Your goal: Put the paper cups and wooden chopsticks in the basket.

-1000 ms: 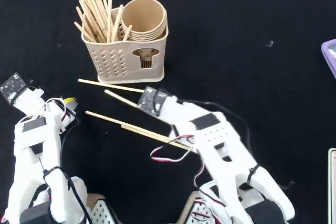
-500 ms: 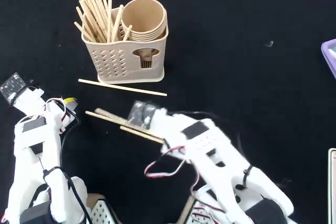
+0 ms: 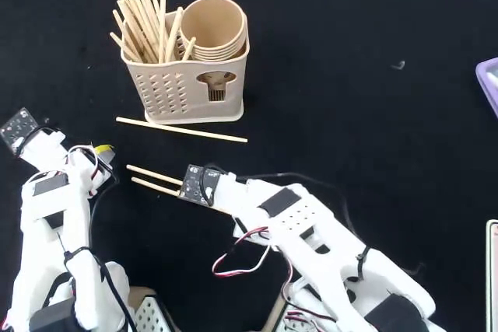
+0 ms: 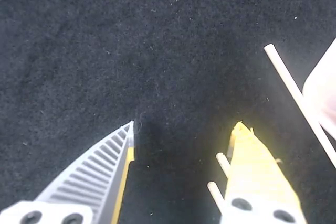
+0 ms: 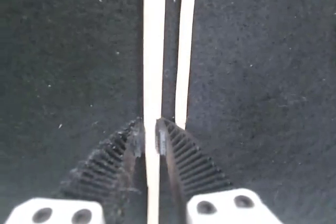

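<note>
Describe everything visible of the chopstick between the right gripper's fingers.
The chopstick is a pale, plain wooden stick, straight and smooth. The right gripper is shut on it, a ribbed finger against each side, and it runs straight out past the fingertips over the black cloth. A second chopstick lies close beside it, nearly parallel, a narrow gap between. Whether it is lifted cannot be told.

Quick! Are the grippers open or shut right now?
Left gripper: open, holding nothing.
Right gripper: shut on one wooden chopstick.
</note>
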`<act>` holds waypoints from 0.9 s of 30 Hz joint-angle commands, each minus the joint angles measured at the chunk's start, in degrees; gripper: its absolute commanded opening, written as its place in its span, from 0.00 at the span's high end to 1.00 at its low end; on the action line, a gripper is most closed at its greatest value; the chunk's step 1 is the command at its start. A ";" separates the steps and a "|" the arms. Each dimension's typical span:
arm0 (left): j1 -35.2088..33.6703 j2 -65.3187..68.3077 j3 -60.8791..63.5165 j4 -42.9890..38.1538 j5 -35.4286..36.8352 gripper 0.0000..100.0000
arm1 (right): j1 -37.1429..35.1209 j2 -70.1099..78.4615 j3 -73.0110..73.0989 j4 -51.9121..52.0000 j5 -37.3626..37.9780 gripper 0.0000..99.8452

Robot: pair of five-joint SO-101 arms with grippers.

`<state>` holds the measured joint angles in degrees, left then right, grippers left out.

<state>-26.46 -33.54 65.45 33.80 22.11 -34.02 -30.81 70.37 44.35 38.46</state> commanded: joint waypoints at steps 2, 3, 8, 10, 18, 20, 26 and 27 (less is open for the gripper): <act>0.48 -0.88 -0.66 -1.05 0.26 0.71 | -0.88 -0.92 0.22 -0.35 -0.44 0.83; 0.48 -0.88 -0.66 -1.05 0.26 0.71 | -0.88 -0.92 0.22 -0.35 -0.44 0.84; 0.40 -0.88 -0.66 -1.05 0.26 0.71 | -1.14 -0.92 0.48 0.00 0.09 0.88; 0.40 -0.88 -0.66 -1.05 0.26 0.71 | -1.23 -0.92 0.92 0.00 0.18 0.88; 0.40 -0.88 -0.66 -1.05 0.26 0.71 | -7.21 -0.92 1.01 6.42 5.19 0.88; 0.40 -0.88 -0.66 -1.05 0.26 0.71 | -9.67 -0.92 0.66 6.33 1.23 0.87; 0.13 -0.88 -0.66 -1.05 0.26 0.71 | -9.85 -0.92 -1.63 2.64 -6.86 0.87; 0.13 -0.88 -0.66 -1.05 0.26 0.71 | -9.85 -0.92 -2.42 2.64 -7.30 0.87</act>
<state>-26.46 -33.54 65.45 33.80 22.11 -42.46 -30.81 70.81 48.22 33.19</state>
